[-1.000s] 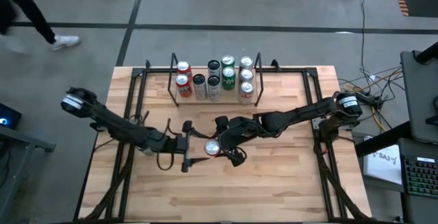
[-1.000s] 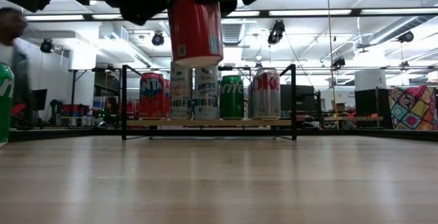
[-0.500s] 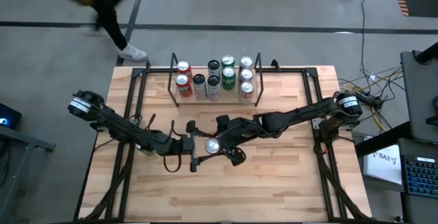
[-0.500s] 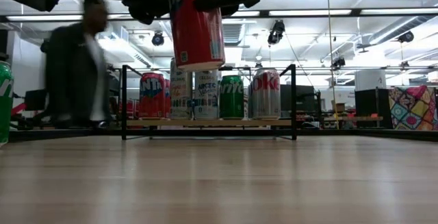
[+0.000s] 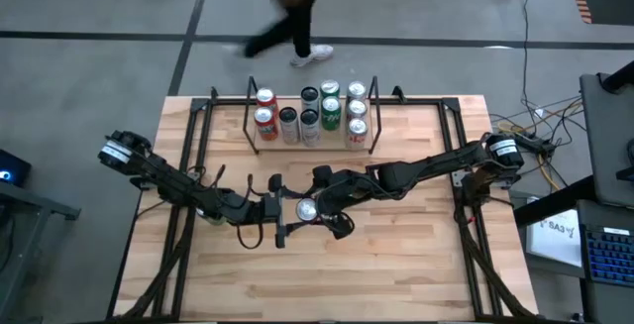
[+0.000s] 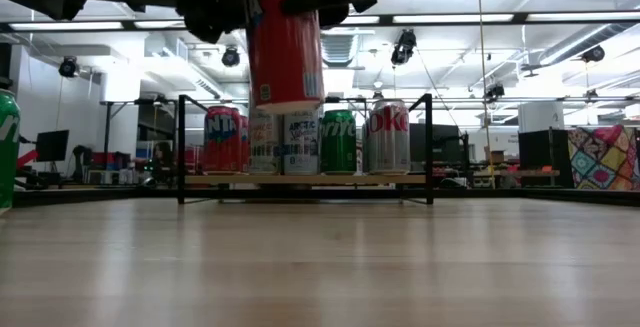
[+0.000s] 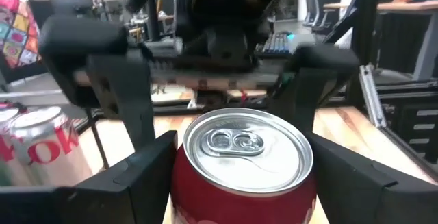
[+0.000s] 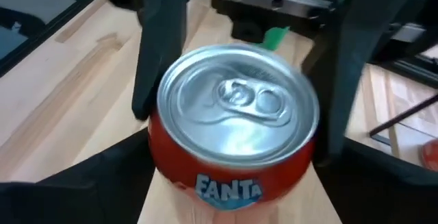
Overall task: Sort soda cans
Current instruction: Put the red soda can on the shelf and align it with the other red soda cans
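Both arms meet mid-table, left pincer [image 5: 287, 209] & right pincer [image 5: 325, 214] facing, fingers spread.

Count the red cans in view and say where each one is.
3: two stand at the rack's left end, back and front; one hangs mid-table between both claws. The low view's edge-cut green can isn't counted; others may be hidden.

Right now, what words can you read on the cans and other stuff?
"FANTA": on the red can held up between the two hands, in the right wrist view.
"OK": part of a longer word, on the silver can in the left wrist view.
Rack cans in the low view: "NTA" on the red can, "OKE" on the silver can at the right end.
Paper sheet beside the table: too small to read.
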